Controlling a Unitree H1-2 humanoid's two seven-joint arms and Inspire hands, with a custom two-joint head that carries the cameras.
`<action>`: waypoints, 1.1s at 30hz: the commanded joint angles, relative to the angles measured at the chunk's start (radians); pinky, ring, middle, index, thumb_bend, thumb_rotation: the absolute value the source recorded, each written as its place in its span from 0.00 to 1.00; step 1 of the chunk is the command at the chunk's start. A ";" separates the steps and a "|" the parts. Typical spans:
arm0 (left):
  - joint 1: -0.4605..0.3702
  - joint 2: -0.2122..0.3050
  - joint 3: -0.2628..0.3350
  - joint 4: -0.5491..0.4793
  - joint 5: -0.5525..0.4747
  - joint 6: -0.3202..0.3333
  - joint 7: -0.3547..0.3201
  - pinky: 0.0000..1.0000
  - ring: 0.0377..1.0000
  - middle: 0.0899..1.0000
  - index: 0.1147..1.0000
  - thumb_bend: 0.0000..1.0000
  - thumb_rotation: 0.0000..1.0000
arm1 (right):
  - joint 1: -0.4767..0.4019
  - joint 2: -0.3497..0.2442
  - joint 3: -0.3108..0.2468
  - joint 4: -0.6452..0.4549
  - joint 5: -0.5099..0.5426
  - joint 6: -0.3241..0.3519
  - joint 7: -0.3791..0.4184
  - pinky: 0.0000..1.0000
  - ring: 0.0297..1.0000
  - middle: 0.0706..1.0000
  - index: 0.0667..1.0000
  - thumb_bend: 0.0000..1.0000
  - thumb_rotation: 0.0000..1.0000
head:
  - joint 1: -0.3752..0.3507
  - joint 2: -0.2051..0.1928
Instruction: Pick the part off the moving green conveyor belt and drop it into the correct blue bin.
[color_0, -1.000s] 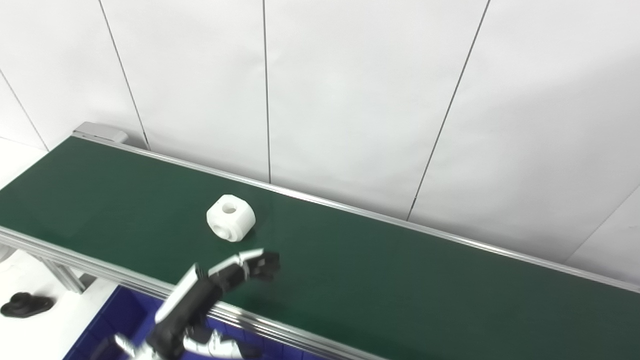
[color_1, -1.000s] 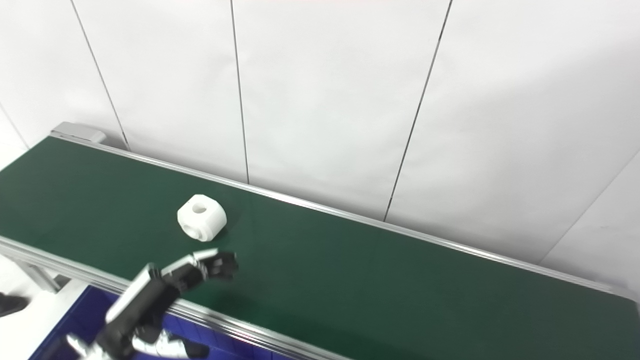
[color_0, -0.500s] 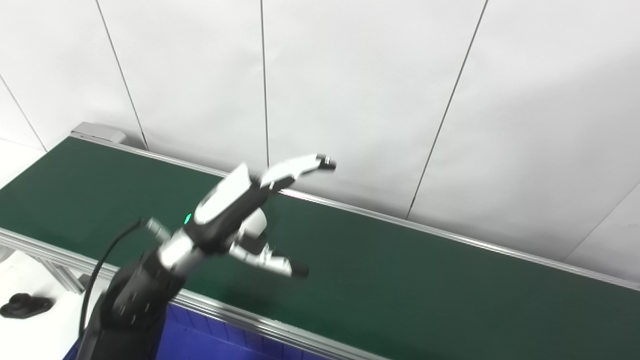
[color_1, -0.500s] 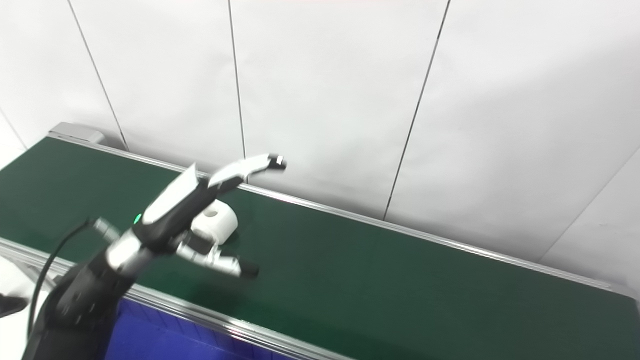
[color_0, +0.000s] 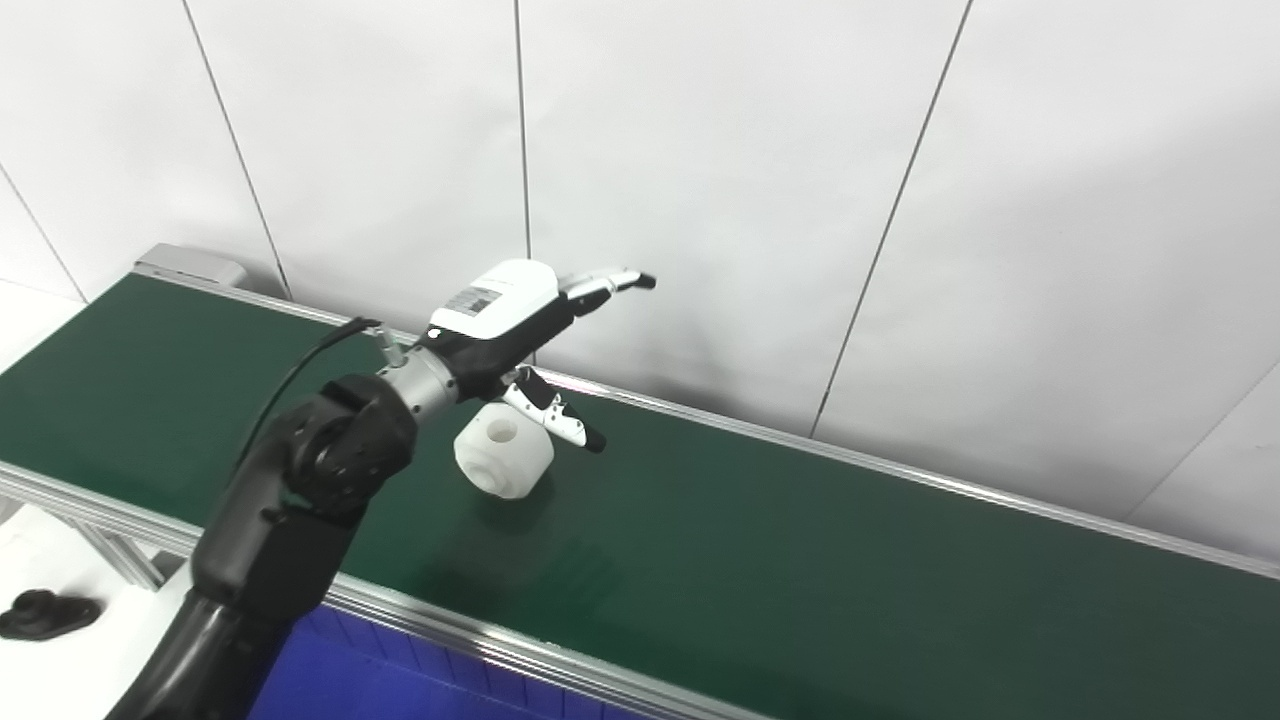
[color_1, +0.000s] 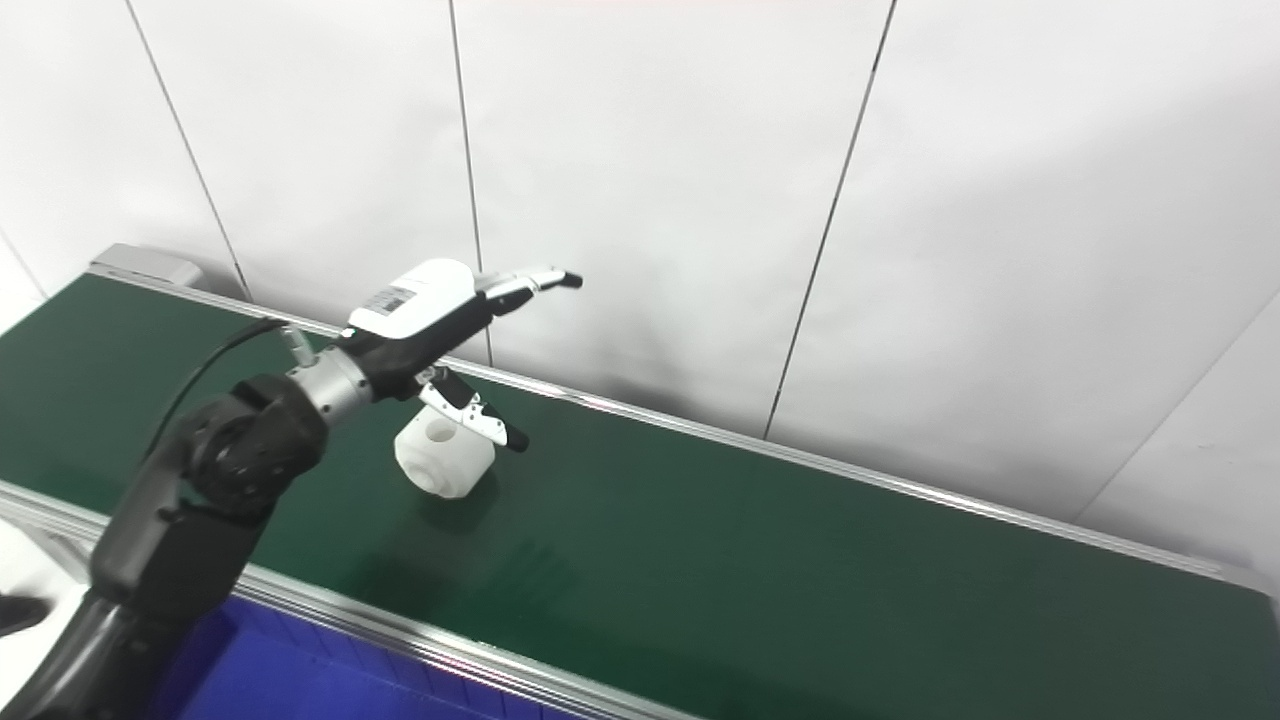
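White plastic part (color_0: 502, 460), chunky rounded block with a round hole in its top face, sits on the dark green conveyor belt (color_0: 760, 560), left of belt centre, nearer the far rail than the near one. Nothing grips it; it rests flat on the belt with a faint shadow under it.

Left hand (color_0: 520, 325), white-shelled back with black palm, hangs above the part at roughly its 12 o'clock, palm facing down. Fingers (color_0: 607, 283) are spread and stretched out toward 2 o'clock, over the far rail against the wall. Thumb (color_0: 556, 417) angles down toward 4 o'clock, its tip just beside the part's upper right edge; cannot tell if it touches. The hand holds nothing.

Black left arm (color_0: 290, 510) comes in from 7 o'clock, crossing the near rail, with a black cable looping off the wrist toward 9 o'clock.

Silver metal rails (color_0: 470, 640) edge the belt near and far. Blue plastic bin (color_1: 290, 680) shows below the near rail at 6 to 7 o'clock, only partly in frame. Small black object (color_0: 45, 612) lies on the white surface at 8 o'clock; shape unclear. White panelled wall (color_0: 750, 170) with thin dark seams fills the top half.

Right hand is out of view.
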 joint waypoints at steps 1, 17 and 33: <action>-0.053 0.034 -0.022 0.022 0.020 -0.004 0.048 0.84 0.88 0.92 0.90 0.85 0.19 | -0.001 -0.005 0.001 -0.029 -0.024 -0.056 -0.028 0.77 0.86 0.92 1.00 0.73 0.58 | -0.001 0.000; -0.057 0.077 -0.169 0.096 0.025 0.158 -0.047 0.87 0.92 0.95 0.92 0.93 0.19 | -0.011 -0.013 0.013 -0.022 -0.035 -0.056 -0.069 0.79 0.86 0.92 1.00 0.74 0.58 | 0.009 0.006; -0.058 0.054 -0.257 0.256 0.056 0.176 0.050 0.91 0.95 0.98 0.92 0.93 0.12 | 0.017 -0.014 -0.011 -0.053 -0.026 -0.056 -0.027 0.81 0.86 0.92 1.00 0.75 0.61 | 0.006 0.021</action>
